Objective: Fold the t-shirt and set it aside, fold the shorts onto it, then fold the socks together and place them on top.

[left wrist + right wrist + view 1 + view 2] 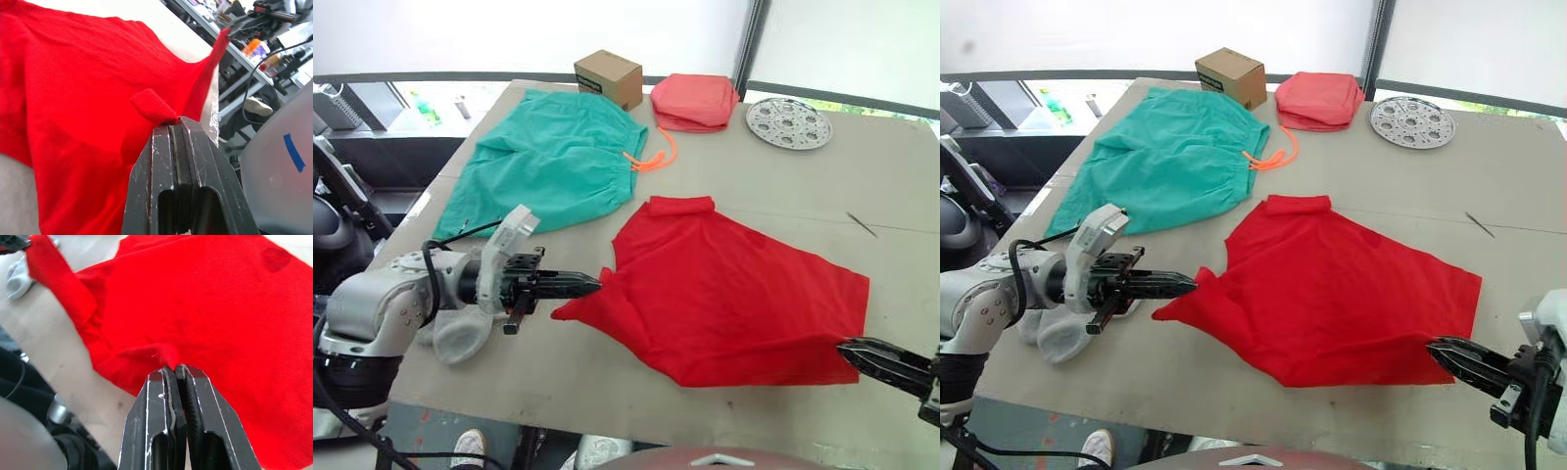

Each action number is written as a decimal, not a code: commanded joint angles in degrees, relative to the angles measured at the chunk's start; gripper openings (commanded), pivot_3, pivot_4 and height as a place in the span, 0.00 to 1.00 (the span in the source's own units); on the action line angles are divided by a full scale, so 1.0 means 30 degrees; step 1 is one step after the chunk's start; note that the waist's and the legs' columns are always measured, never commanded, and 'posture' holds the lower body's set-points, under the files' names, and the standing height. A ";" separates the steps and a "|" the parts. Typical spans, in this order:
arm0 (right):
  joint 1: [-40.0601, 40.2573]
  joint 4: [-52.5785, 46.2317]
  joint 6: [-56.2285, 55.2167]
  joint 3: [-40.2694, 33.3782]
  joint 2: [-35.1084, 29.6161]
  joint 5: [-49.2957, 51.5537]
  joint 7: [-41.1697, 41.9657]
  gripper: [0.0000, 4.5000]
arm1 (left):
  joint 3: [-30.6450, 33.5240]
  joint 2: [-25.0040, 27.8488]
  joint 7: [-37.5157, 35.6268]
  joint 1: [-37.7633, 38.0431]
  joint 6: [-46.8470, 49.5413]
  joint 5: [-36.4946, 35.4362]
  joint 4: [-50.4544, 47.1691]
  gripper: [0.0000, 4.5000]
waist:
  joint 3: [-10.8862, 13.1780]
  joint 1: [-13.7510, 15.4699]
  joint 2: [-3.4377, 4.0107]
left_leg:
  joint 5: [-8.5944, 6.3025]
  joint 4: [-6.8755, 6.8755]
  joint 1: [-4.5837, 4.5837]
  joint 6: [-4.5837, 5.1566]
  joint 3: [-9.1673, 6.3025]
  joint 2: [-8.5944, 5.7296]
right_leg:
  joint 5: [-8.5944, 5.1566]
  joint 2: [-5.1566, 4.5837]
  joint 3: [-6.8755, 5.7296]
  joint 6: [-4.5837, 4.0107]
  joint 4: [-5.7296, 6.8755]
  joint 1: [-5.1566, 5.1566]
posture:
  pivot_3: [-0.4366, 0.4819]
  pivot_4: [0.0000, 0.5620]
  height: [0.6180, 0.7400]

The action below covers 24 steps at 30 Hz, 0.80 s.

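The red t-shirt (724,284) lies spread across the near middle of the table. My left gripper (595,284) is shut on its left edge, a small fold of red cloth pinched at the tips (159,110). At the near right corner, my right gripper (847,350) is shut on the t-shirt's hem (164,355). The teal shorts (553,157) lie flat at the far left, their orange drawstring (654,157) trailing right. Light grey socks (460,333) sit under my left wrist, partly hidden by the arm.
A cardboard box (608,78) and a folded coral-pink cloth stack (695,101) sit at the far edge. A round perforated metal disc (788,122) lies at the far right. A thin dark stick (862,224) rests on the right side of the table (891,176).
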 commanded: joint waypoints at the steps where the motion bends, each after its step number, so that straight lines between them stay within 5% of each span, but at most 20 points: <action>1: 0.1319 0.0240 -0.1175 -0.2556 0.0613 0.3185 0.0128 0.01 | 0.1004 0.2453 -0.2516 0.0376 0.2057 -0.1807 -0.0497 0.00 | 0.0004 -0.0002 -0.0002 | 0.0000 -0.0018 0.0007 0.0000 -0.0003 0.0004 | -0.0003 0.0013 0.0000 0.0004 -0.0014 0.0002 | 0.48 0.27 1.00; 4: 0.1876 0.1032 -0.2156 -0.4327 0.0135 0.6703 -0.0326 0.01 | 0.1133 0.4947 -0.4665 0.0222 0.4522 -0.3668 0.0049 0.00 | 0.0010 -0.0016 0.0003 | 0.0001 -0.0085 0.0033 -0.0001 -0.0002 0.0012 | -0.0049 0.0025 -0.0006 0.0082 -0.0050 0.0005 | 0.48 0.27 1.00; 8: -0.1100 0.2340 -0.3250 -0.2195 -0.3723 0.5478 -0.3280 0.01 | -0.0098 0.2848 -0.2592 -0.3778 0.5387 -0.3719 0.1542 0.00 | 0.0023 0.0014 0.0030 | -0.0021 -0.0050 0.0077 -0.0045 0.0001 -0.0007 | -0.0052 -0.0003 0.0001 0.0092 -0.0066 0.0038 | 0.48 0.27 1.00; 10: -0.5665 0.5290 -0.5578 0.3714 -0.8477 0.1971 -0.7040 0.01 | -0.1850 -0.1535 0.1344 -0.7335 0.2112 0.0022 0.3911 0.00 | 0.0054 0.0027 0.0171 | -0.0017 0.0007 0.0111 -0.0037 -0.0022 -0.0050 | -0.0049 -0.0011 0.0001 0.0091 -0.0074 0.0100 | 0.48 0.27 1.00; 11: -0.4924 0.8540 -0.9177 0.5086 -1.3643 0.1451 -0.9499 0.01 | -0.2313 -0.4274 0.4414 -1.0056 -0.1557 0.2869 0.7181 0.00 | 0.0127 0.0048 0.0249 | -0.0017 0.0109 0.0142 -0.0036 -0.0031 -0.0062 | -0.0044 -0.0032 -0.0007 0.0090 -0.0080 0.0152 | 0.48 0.27 1.00; 13: -0.2735 1.4196 -1.4574 0.5689 -2.1203 0.0619 -1.2435 0.01 | -0.1704 -0.7694 0.9775 -1.4567 -0.7834 0.6567 1.3106 0.00 | 0.0323 -0.0031 0.0440 | 0.0025 0.0084 0.0131 0.0040 -0.0017 -0.0250 | -0.0028 -0.0324 -0.0096 0.0060 -0.0123 0.0177 | 0.48 0.27 1.00; 15: -0.1122 1.9479 -1.8396 0.4519 -2.5388 -0.0038 -1.3618 0.01 | -0.0195 -0.8778 1.3442 -1.8395 -1.2637 0.8103 1.7858 0.00 | 0.0515 -0.0233 0.0021 | 0.0087 -0.0242 -0.0074 0.0100 0.0191 -0.0368 | 0.0185 -0.0532 -0.0156 -0.0277 -0.0278 -0.0029 | 0.48 0.27 1.00; 16: -0.0907 2.1002 -1.9689 0.3750 -2.6055 -0.0392 -1.3543 0.01 | 0.0343 -0.8707 1.3963 -1.9713 -1.4595 0.8471 1.9230 0.00 | 0.0491 -0.0330 -0.0031 | 0.0762 -0.0448 -0.0149 0.0250 0.0233 -0.0229 | 0.0514 -0.0474 -0.0308 -0.0635 -0.0466 -0.0118 | 0.48 0.27 1.00; 19: -0.1536 2.3021 -2.1393 0.2845 -2.6318 -0.1077 -1.2393 0.01 | 0.1633 -0.7795 1.2691 -2.1549 -1.7172 0.8249 2.0197 0.00 | 0.0442 -0.0429 -0.0039 | 0.0639 -0.0348 -0.0374 0.0381 0.0466 -0.0280 | 0.0910 -0.0551 -0.0391 0.0290 -0.0539 -0.0304 | 0.48 0.27 1.00; 24: -0.3769 2.0486 -2.1118 0.5145 -2.3709 -0.1460 -1.0678 0.01 | 0.2907 -0.6394 0.8924 -1.7304 -1.2291 0.5022 1.3608 0.00 | 0.0262 -0.0347 0.0000 | 0.0371 -0.0395 -0.0329 0.0354 0.0891 -0.0224 | 0.0783 -0.0646 -0.0807 0.0566 -0.0518 -0.0280 | 0.48 0.27 1.00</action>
